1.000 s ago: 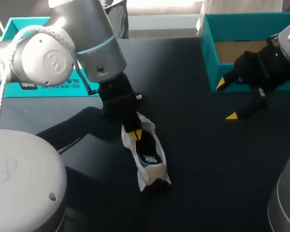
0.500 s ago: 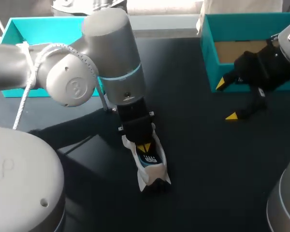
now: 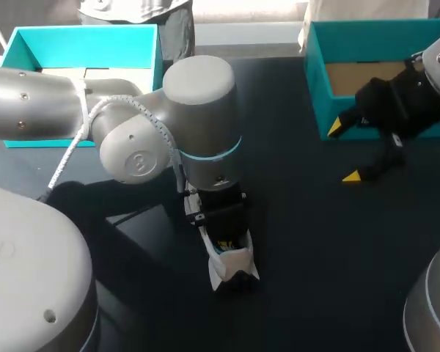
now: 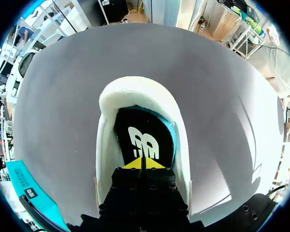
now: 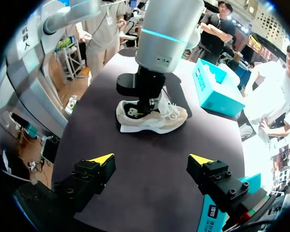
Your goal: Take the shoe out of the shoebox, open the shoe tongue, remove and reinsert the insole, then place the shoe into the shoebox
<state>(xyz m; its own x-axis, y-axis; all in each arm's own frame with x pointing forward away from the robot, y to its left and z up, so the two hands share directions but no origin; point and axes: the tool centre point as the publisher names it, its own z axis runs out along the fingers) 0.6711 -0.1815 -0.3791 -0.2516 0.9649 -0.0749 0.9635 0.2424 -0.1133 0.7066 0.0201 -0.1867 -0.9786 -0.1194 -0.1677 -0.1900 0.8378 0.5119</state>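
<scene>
I am operating in what is appearing to be a robotics lab bench: my left arm (image 3: 132,139) and right arm (image 3: 436,62) are working over a dark table (image 3: 301,220), a teal shoebox (image 3: 317,81) standing far right, a teal box (image 3: 81,45) far left.

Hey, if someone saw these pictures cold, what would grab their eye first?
The pale shoe standing mid-table, with the left pincer shut and poked down inside it, over the dark insole. Next, the right pincer, wide open, hanging beside the teal shoebox at the table's right.
</scene>
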